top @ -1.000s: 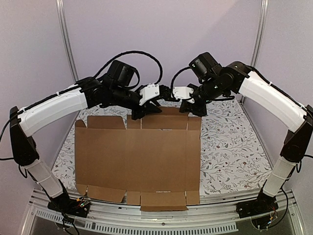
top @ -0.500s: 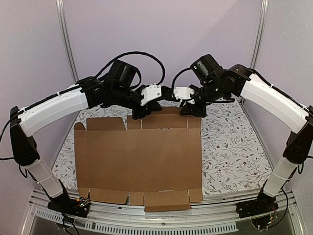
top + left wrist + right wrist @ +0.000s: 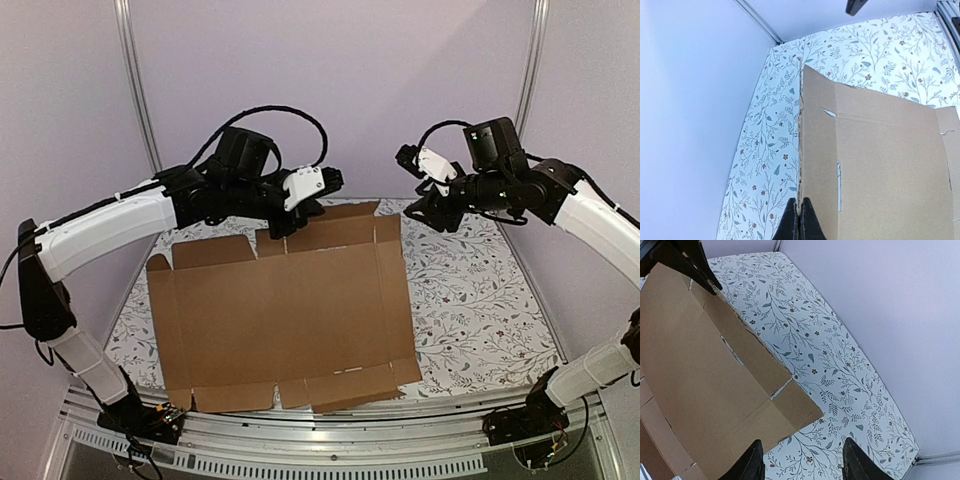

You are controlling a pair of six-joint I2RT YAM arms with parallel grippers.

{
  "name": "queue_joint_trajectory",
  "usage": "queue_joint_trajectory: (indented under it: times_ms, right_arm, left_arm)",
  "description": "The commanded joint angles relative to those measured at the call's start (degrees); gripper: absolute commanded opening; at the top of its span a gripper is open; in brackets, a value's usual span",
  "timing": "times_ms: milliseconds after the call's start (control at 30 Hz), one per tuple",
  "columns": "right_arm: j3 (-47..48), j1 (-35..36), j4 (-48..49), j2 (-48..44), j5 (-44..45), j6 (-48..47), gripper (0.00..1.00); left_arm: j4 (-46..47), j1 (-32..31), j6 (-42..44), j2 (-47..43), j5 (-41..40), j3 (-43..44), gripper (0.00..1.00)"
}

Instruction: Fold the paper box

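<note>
so the table point(image 3: 480, 290) with the leafy print is carrying basically one thing, the paper box point(image 3: 290, 320), and it's not a box yet. it's a flat die-cut sheet spread over the middle, from the near edge up to the far edge, sitting a bit toward the left side. its far flap point(image 3: 335, 228) is tipped up off the table. your left pincer point(image 3: 799, 224) is closed right on the thin edge of that flap, fingers pressed together with the cardboard between them. your right pincer point(image 3: 802, 462) is open with nothing in it, hanging over the far right corner, apart from the sheet.

handling-wise i'd guess it's light and fairly stiff, so it'll bend cleanly on the creases but swing around a single pinch point. the brown surface looks smooth, so a grip on the edge could slide. the slits look like where it'd tear or kink. i'd take hold mid-flap, just past the crease, one pincer per end, and not squeeze near the corners.
</note>
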Motion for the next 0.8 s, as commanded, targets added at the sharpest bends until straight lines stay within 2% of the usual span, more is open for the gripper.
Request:
queue_joint_trajectory:
  times_ms: [0, 167, 367, 467, 633, 767]
  right_arm:
    - [-7.94, -3.76, 9.03, -4.40, -4.18, 10.24, 0.53]
    - [-16.15, -7.70, 14.91, -7.25, -8.39, 20.84, 0.56]
    - [-23.60, -10.89, 21.28, -7.41, -16.64, 29.40, 0.65]
    - [-25.49, -14.31, 23.69, -5.80, -22.13, 33.22, 0.65]
    - [-29.86, -17.10, 32.95, -3.97, -36.42, 38.39, 0.62]
    - [-33.82, -17.12, 39.66, -4.63, -41.07, 42.31, 0.59]
  left_arm:
    - [8.93, 3.16, -5.93, -5.19, 1.42, -3.65, 0.00]
    - [16.01, 6.63, -11.68, -9.64, 7.55, -9.70, 0.00]
    - [18.58, 9.14, -14.66, -12.47, 13.83, -13.31, 0.00]
    - [19.70, 10.11, -15.86, -13.59, 15.84, -14.53, 0.00]
    - [21.48, 11.10, -17.10, -15.14, 17.78, -16.34, 0.00]
    - [21.75, 11.79, -17.46, -15.51, 18.08, -16.76, 0.00]
